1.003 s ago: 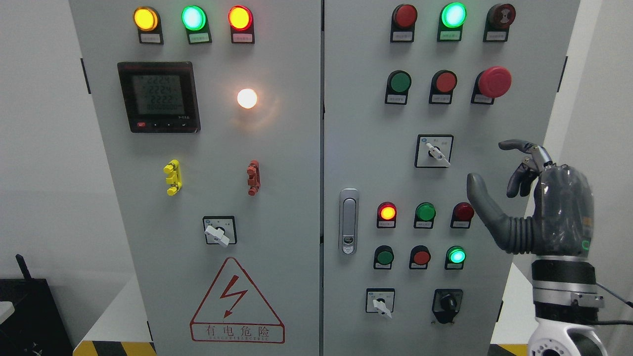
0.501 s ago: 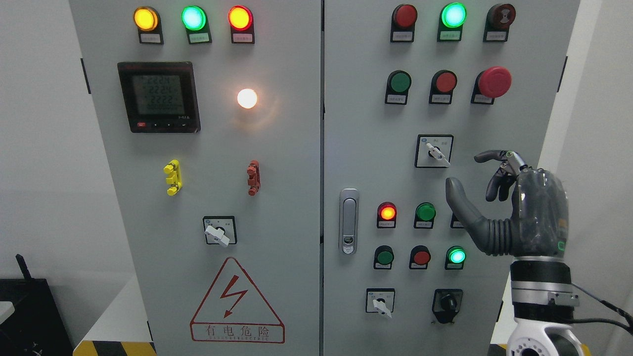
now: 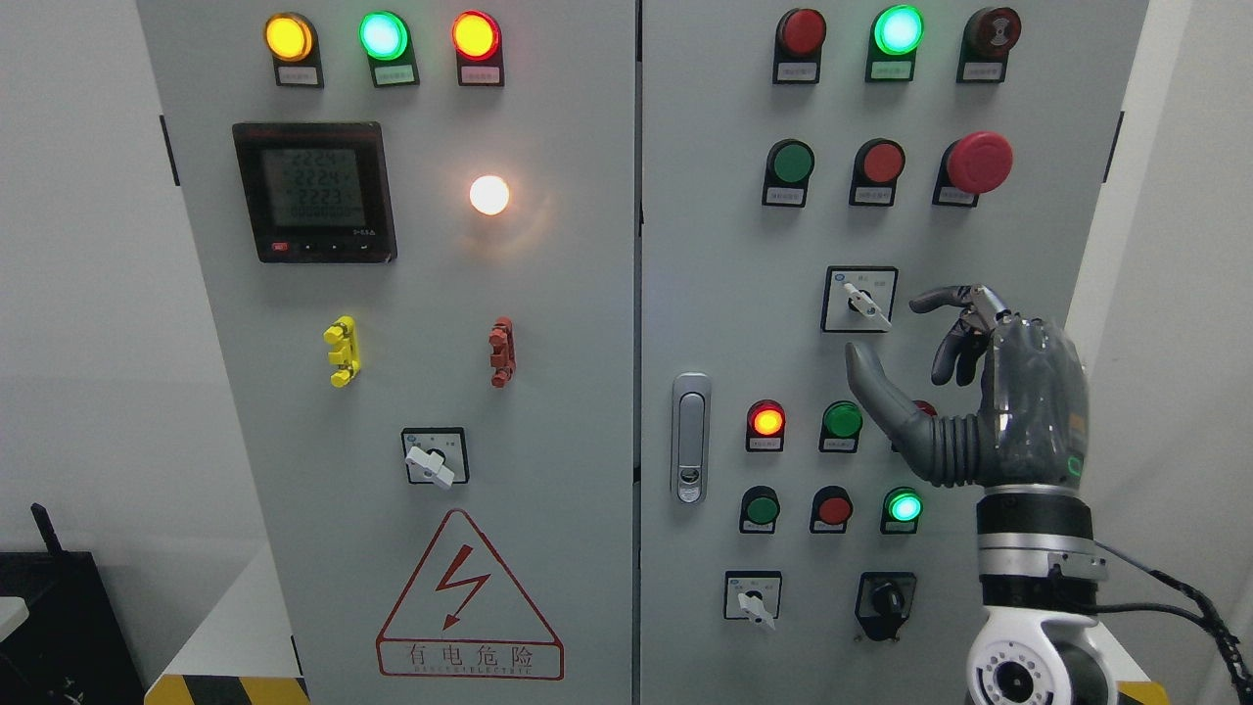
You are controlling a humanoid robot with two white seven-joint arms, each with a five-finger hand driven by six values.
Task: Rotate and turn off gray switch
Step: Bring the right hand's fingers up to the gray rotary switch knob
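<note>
Right, from my console I see the gray switch in its black-framed plate on the right door of the cabinet, mid-height, its lever tilted down to the right. My right hand hangs just right of it, not touching, fingers spread and loosely bent, thumb raised, holding nothing.

I count three gray lever switches in all: this one, one low on the right door, one on the left door, plus one black knob selector.

The round lamps and buttons: three along the top of the left door, three along the top of the right, then a green, a red and a large red mushroom button. Lower down are two more rows of three, one partly hidden behind my hand. A white lamp glows beside one digital meter.

The cabinet is gray metal with two doors and one silver latch, and it stands against white walls. The red triangle reads 有电危险; the small labels are too small to read.
</note>
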